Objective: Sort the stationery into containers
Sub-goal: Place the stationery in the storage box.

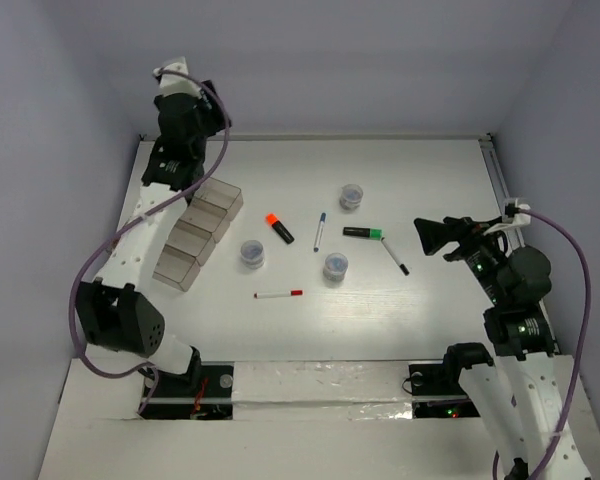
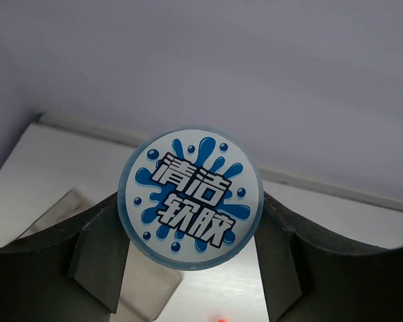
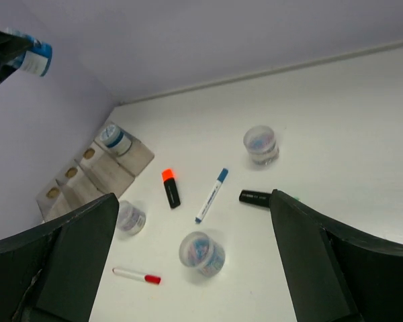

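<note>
My left gripper [image 2: 191,225] is raised high at the back left [image 1: 177,78] and is shut on a round jar with a blue-printed top [image 2: 190,198]; it also shows in the right wrist view [image 3: 33,59]. The clear organiser tray [image 1: 198,233] lies below it, with one blue-topped jar [image 3: 114,139] in its far compartment. On the table lie three jars [image 1: 352,196] [image 1: 252,253] [image 1: 335,266], an orange highlighter [image 1: 279,228], a green highlighter [image 1: 363,233], and blue-capped [image 1: 319,230], black-capped [image 1: 395,256] and red-capped [image 1: 278,294] pens. My right gripper [image 1: 430,235] is open and empty above the table's right side.
Lilac walls close in the table at the back and on both sides. A metal rail [image 1: 497,170] runs along the right edge. The tray's other compartments [image 3: 67,181] hold no jars.
</note>
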